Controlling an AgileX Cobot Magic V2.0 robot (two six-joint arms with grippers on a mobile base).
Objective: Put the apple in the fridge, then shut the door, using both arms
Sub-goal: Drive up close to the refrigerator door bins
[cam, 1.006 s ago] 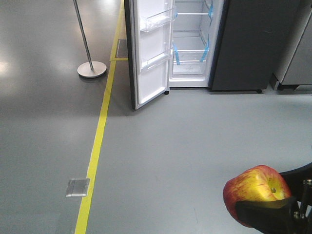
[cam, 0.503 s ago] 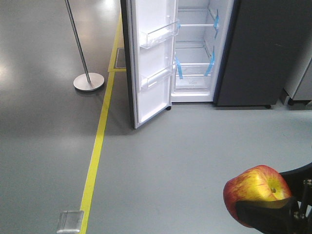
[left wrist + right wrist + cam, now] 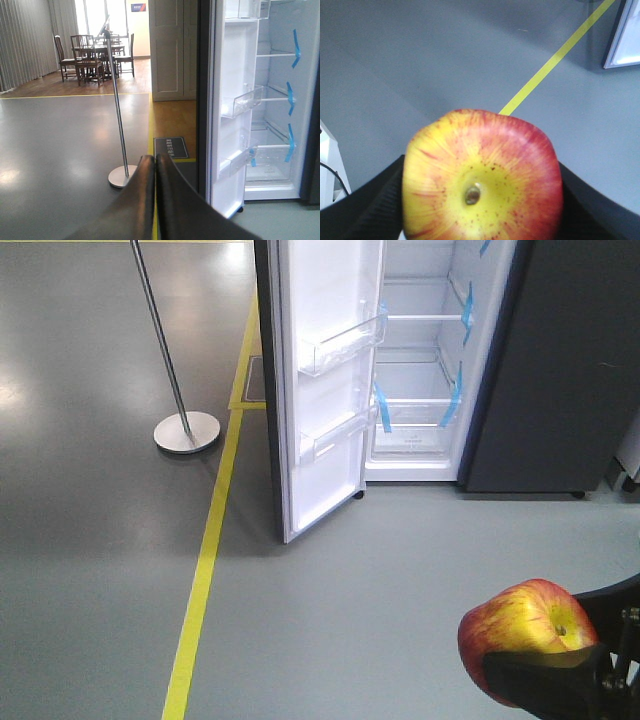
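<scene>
Fridge [image 3: 415, 390] ahead across bare grey floor [image 3: 350, 580], well apart from the robot. White lining, glass shelves [image 3: 425, 315] and blue tape strips [image 3: 383, 410] in view, nothing on the shelves that show.

Door [image 3: 325, 390] swung wide open to the left, inner face toward us, two clear bins [image 3: 345, 345] on it, both look empty.

Apple [image 3: 520, 635] low right in the front view, off the floor, clamped between the right jaws, stem dimple facing the right wrist camera. Left jaws pressed together, nothing between them, pointing toward the door edge.

Progress: early. Apple is picked up and carried, not yet in the fridge; door not yet closed. My read: left to do is cover the rest of the floor, set the apple on a shelf, let go, pull back, then push the door shut, likely with the left arm.

Around: dining table and chairs [image 3: 95, 55] far back in the left wrist view. Pole stand [image 3: 187, 430] left of the door, near its outer side, clear of the straight path. Yellow floor line [image 3: 200, 580] runs past it. Nothing lies between robot and fridge opening. The open door itself crowds the left side of the approach.
</scene>
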